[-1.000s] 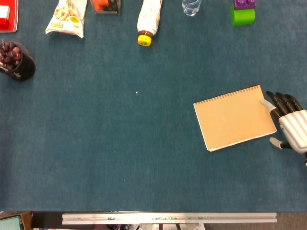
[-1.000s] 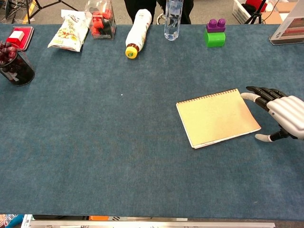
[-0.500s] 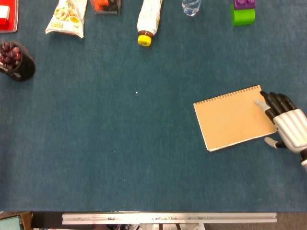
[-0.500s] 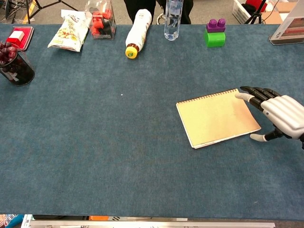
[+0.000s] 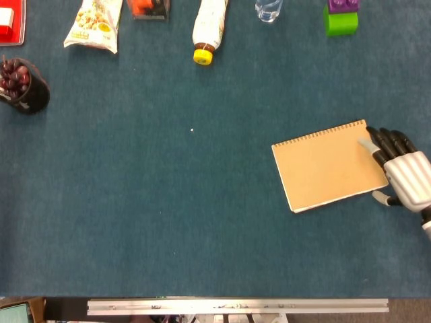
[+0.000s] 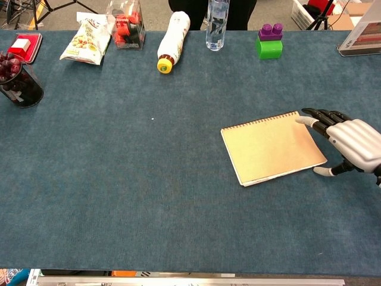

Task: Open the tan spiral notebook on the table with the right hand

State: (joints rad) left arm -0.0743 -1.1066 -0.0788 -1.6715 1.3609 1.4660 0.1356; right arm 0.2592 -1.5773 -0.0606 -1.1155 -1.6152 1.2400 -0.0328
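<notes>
The tan notebook [image 5: 329,167] lies closed near the worktop's right edge, light, with a thin bendy cover best lifted at its near edge, opposite the coil. The right robot hand [image 5: 401,173], fingers apart and empty, has crept left since a second ago, fingertips [image 6: 307,120] now over the notebook's right edge.

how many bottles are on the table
2, both at the far edge: a white bottle with a yellow cap lying on its side, and a clear bottle standing upright just right of it. None looks hidden.
</notes>
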